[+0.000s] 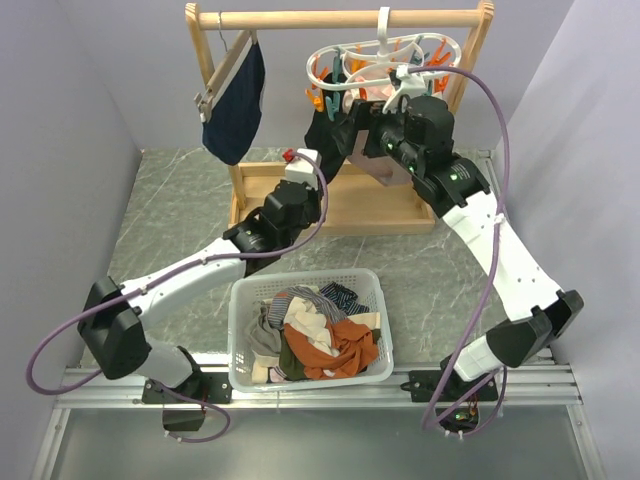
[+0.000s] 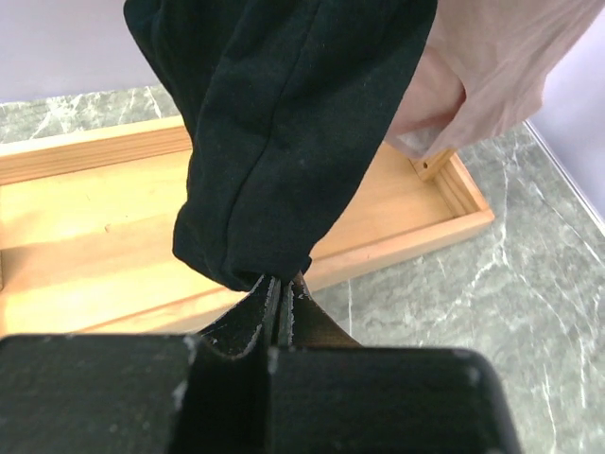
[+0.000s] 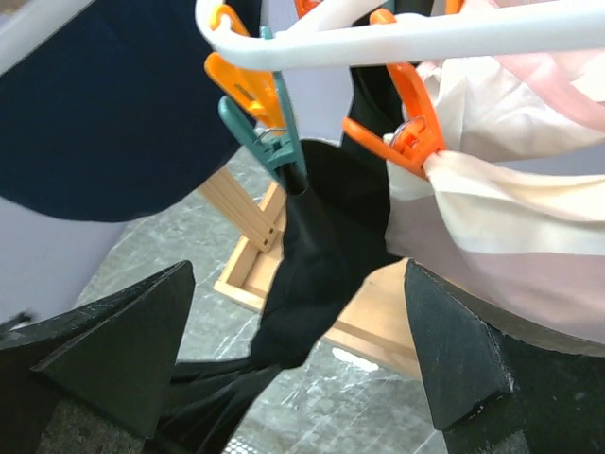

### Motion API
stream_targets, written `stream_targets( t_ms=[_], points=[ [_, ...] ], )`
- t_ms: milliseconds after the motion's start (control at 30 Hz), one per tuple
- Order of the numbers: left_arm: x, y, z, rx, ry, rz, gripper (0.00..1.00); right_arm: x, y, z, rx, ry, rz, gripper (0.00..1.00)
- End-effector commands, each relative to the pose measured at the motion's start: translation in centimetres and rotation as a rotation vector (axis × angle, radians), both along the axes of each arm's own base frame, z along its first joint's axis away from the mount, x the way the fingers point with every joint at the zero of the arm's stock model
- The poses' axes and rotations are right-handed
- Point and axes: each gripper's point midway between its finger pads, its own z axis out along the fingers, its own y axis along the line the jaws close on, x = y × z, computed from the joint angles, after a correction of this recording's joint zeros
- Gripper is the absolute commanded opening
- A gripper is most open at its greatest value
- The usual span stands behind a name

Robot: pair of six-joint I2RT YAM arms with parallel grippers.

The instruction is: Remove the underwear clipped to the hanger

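Observation:
The white ring hanger [image 1: 333, 50] hangs from the rack's rail, with orange and teal pegs under it. A teal peg [image 3: 266, 133] grips the black underwear [image 3: 326, 227], which hangs down. My left gripper [image 2: 281, 287] is shut on that black underwear [image 2: 284, 123] at its lowest edge. My right gripper [image 3: 298, 312] is open just below the ring [image 3: 406, 38], its fingers either side of the black piece without touching it. An orange peg [image 3: 408, 132] clips a whitish piece with pink edging [image 3: 510, 218]. A pale pink-beige piece [image 2: 492, 66] hangs behind the black one.
A navy garment [image 1: 236, 100] hangs on a wooden clip hanger at the rail's left end. The wooden rack [image 1: 340, 18] stands on a tray base [image 1: 370, 205]. A white basket [image 1: 238, 335] of mixed clothes sits between the arm bases. Grey walls close both sides.

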Motion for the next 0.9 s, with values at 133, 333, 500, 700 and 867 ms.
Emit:
stream_targets(
  t_ms=[133, 333, 500, 700, 867],
  points=[
    [-2.8, 0.8, 2.3, -0.080, -0.012, -0.045, 0.01, 0.6, 0.6, 3.6, 0.001, -0.075, -0.026, 0.98],
    [-4.3, 0.2, 1.8, -0.078, 0.010, -0.074, 0.01, 1.4, 2.4, 3.7, -0.014, -0.080, -0.005, 0.98],
    [-5.2, -0.6, 3.0, -0.092, -0.011, -0.100, 0.01, 2.9, 2.7, 4.4, -0.032, -0.082, -0.060, 0.95],
    [-5.7, -0.1, 4.3, -0.111, -0.034, -0.091, 0.01, 4.5, 2.7, 3.6, -0.052, -0.069, -0.111, 0.90],
    [-6.3, 0.3, 4.2, -0.104, -0.023, -0.101, 0.01, 4.6, 3.8, 3.4, -0.050, -0.074, -0.057, 0.79]
  ],
)
